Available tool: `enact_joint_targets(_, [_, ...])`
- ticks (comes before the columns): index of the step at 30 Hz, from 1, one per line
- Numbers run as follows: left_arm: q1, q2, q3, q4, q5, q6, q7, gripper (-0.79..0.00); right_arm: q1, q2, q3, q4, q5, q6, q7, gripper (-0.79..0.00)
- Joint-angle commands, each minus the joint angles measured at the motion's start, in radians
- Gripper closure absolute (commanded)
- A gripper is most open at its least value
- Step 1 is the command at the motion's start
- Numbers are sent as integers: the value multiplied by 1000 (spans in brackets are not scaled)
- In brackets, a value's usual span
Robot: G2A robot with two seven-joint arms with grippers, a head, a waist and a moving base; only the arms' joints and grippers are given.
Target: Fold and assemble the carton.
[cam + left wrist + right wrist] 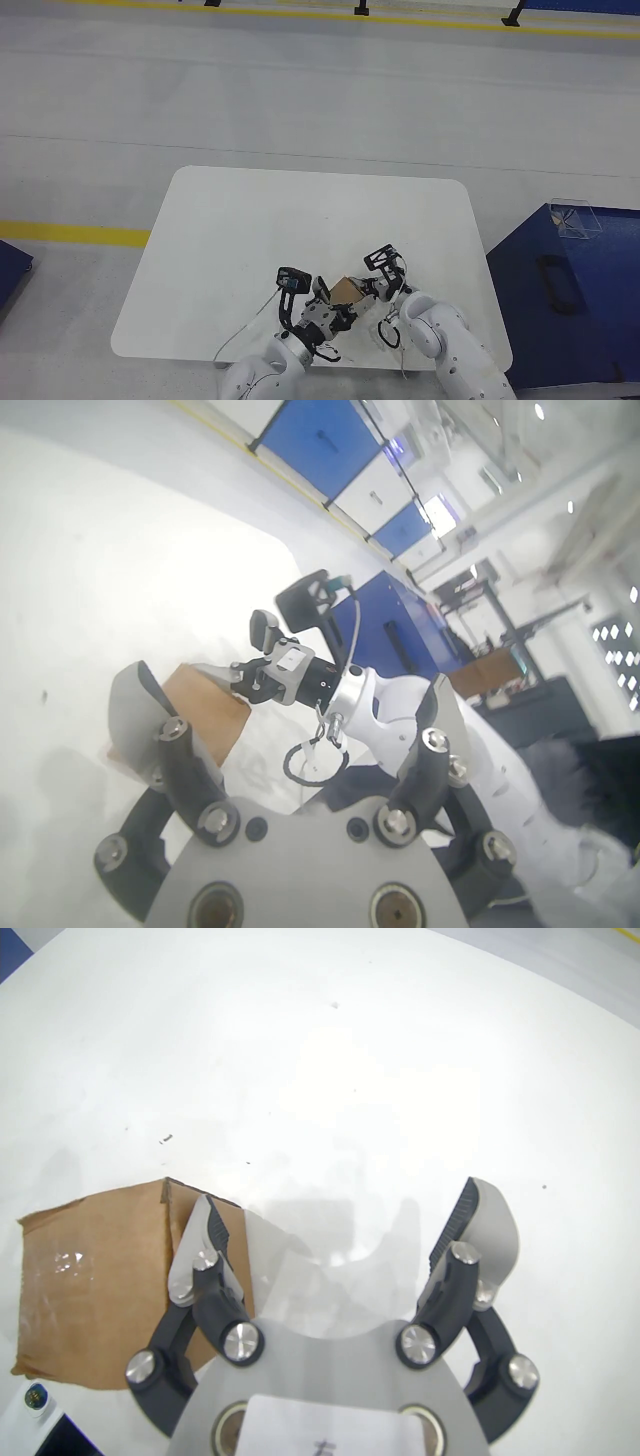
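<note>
Carton [95, 1278] of brown cardboard sits on the white tabletop [300, 1053] between left tool [289, 685] and right tool [344, 1195], both spread wide.

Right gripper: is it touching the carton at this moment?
Cannot tell. In the right wrist view one finger of the open right gripper overlaps an edge of the carton; neither contact nor a gap shows plainly.

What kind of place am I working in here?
Probably a factory or test hall: a wide grey floor with yellow lines, blue panels behind, and a white table holding the carton.
</note>
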Motion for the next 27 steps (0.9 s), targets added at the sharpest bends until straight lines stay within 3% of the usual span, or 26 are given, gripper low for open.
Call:
enact_joint_targets(1, [17, 18, -25, -3, 130, -133, 0, -785, 13, -3, -13, 6, 6, -14, -10, -785])
enact_joint_targets(3, [23, 29, -50, -6, 193, -197, 25, -785, 19, -5, -14, 9, 3, -5, -31, -785])
enact_joint_targets(7, [17, 39, -70, 39, 269, -233, 77, -785, 7, -3, 21, 3, 48, 8, -72, -785])
enact_joint_targets(12, [-36, 34, -9, 136, 424, -151, 77, -785, -35, 8, 101, -24, 88, 18, -114, -785])
enact_joint_targets(19, [-117, 16, 68, 267, 485, -56, 64, -785, -77, 15, 156, -58, 128, 33, -120, -785])
enact_joint_targets(27, [-158, 5, 102, 313, 519, 17, 55, -785, -77, 15, 156, -58, 128, 33, -120, -785])
